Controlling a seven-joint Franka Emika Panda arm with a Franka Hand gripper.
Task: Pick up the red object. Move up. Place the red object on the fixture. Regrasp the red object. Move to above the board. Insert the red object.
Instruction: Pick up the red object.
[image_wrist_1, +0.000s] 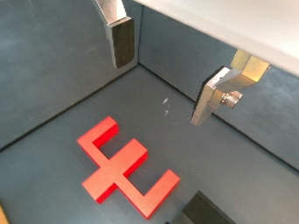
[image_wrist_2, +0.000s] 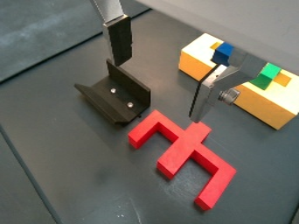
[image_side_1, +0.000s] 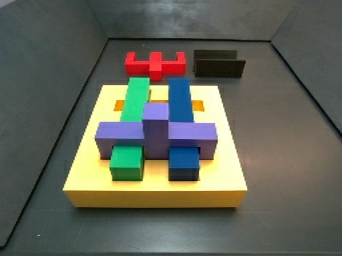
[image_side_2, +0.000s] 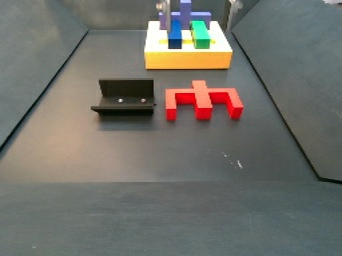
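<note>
- My claw (image_wrist_2: 158, 74) hangs above the dark floor (image_side_2: 160, 150) with its jaws spread wide and nothing between them; in both wrist views I see the two silver fingers (image_wrist_1: 121, 39) well apart.
- In a wrist view, one finger (image_wrist_2: 118, 39) is over the fixture (image_wrist_2: 114, 99), while the finger with the bolt (image_wrist_2: 211, 92) sits nearer the board (image_wrist_2: 251, 103).
- The red object (image_side_2: 203, 100) lies flat on the floor, just beside the fixture (image_side_2: 123, 97) and not touching it. In that side view its prongs point away from the board (image_side_2: 187, 55).
- In a wrist view the red object (image_wrist_2: 181, 150) lies below the open claw, apart from both fingers.
- In a wrist view I get the red object (image_wrist_1: 125, 168) alone on the floor, with a dark corner at the frame edge that I cannot identify.
- The yellow board (image_side_1: 160, 185) carries a green bar (image_side_1: 134, 110) and a blue bar (image_side_1: 182, 110) side by side, with a purple cross-block (image_side_1: 158, 133) laid across both.
- In that side view the red object (image_side_1: 156, 64) and the fixture (image_side_1: 219, 64) sit beyond the board, near the far wall.
</note>
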